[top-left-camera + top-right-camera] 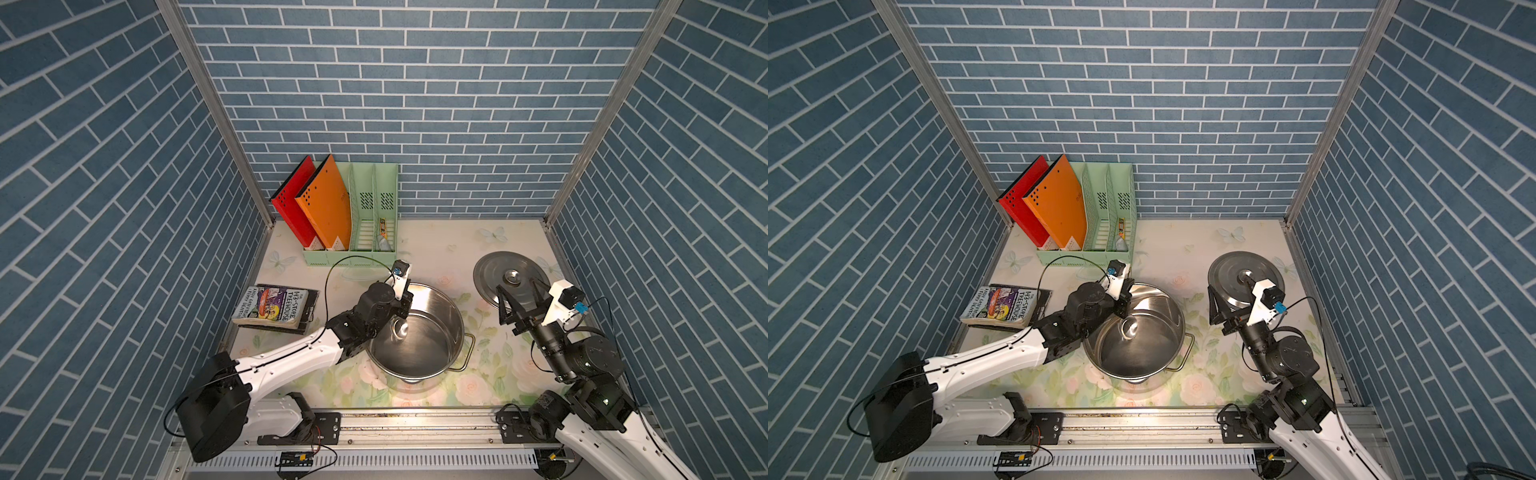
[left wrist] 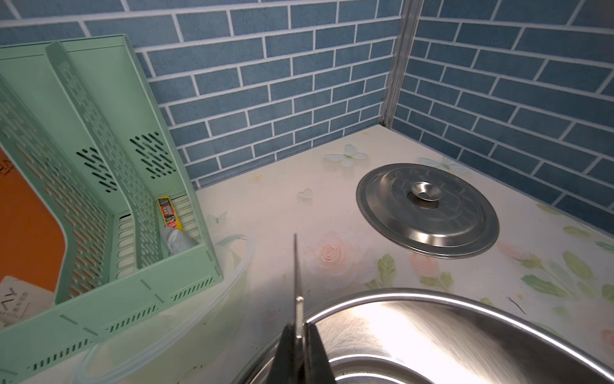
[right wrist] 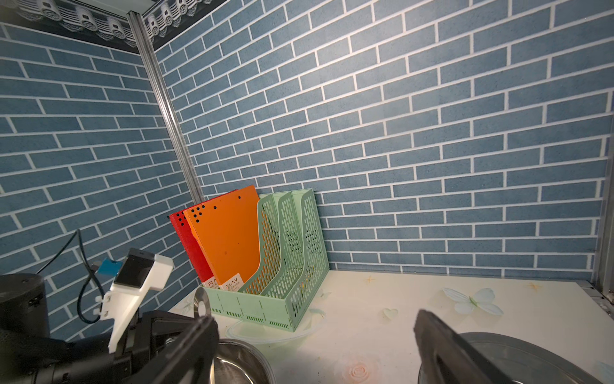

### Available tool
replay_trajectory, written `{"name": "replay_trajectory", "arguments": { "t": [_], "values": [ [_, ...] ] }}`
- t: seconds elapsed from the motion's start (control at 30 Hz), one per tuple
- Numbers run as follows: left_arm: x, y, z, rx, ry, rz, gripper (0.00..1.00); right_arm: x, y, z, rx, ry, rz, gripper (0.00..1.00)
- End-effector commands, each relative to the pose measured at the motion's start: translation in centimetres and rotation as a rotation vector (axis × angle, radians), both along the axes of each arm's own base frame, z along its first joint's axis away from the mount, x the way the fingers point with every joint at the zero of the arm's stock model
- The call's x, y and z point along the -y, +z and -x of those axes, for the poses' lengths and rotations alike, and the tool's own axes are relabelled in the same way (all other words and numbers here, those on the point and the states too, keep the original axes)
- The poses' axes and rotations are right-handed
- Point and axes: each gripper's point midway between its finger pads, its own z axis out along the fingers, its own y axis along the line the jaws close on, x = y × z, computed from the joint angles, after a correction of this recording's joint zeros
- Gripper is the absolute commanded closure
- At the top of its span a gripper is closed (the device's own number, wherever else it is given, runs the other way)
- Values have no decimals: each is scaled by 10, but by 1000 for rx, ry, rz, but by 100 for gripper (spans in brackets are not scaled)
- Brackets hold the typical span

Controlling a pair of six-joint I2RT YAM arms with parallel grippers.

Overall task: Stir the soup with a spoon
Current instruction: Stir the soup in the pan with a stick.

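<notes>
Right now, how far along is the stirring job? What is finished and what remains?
Done: the lid lies on the table beside the pot, so the pot is open. In hand: the left gripper is shut on the spoon by its handle, bowl down inside the pot. The right gripper is open above the lid. Left: the stirring circles themselves.

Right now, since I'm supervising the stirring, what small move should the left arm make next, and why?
Probably sweep the spoon in a small circle inside the pot. The left end effector is shut on the handle, the spoon's bowl is already down in the pot, and the lid lies aside on the table, so nothing blocks stirring.
</notes>
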Motion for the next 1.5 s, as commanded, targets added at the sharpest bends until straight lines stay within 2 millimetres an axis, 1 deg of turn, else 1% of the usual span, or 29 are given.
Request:
{"name": "replay_trajectory", "arguments": {
  "t": [0.0,0.13,0.27,0.37,0.43,0.63,0.7,0.83,0.87,0.97,1.07,1.13,1.3,1.4,1.47],
  "values": [
    [32,33,10,83,-177,103,100,8,11,5,28,-21,-7,3],
    [57,36,31,93,-339,148,100,11,10,7,28,-26,-9,3],
    [85,36,70,115,-542,132,100,12,10,7,28,-29,-9,3],
    [96,28,98,105,-651,94,100,12,9,7,27,-28,-10,3],
    [97,22,112,79,-697,86,100,12,9,8,28,-28,-12,3],
    [84,5,150,-2,-756,73,100,11,5,7,28,-25,-12,3],
    [78,-2,159,-36,-755,66,100,10,4,6,26,-23,-13,3],
    [58,-13,167,-100,-705,55,100,7,3,5,23,-16,-12,3],
    [50,-16,168,-119,-676,52,100,7,3,4,23,-16,-11,3],
    [25,-27,161,-158,-560,26,100,5,1,4,23,-12,-13,3],
    [-3,-30,143,-161,-386,4,100,3,1,2,23,-7,-16,3],
    [-19,-29,131,-157,-278,-8,100,1,1,1,20,-1,-18,3],
    [-54,-26,100,-148,-47,-57,100,-1,4,1,23,6,-17,3],
    [-76,-18,79,-111,103,-71,100,0,6,2,28,6,-19,3],
    [-85,-9,66,-78,171,-60,100,1,6,2,27,6,-21,3]
  ]
}}
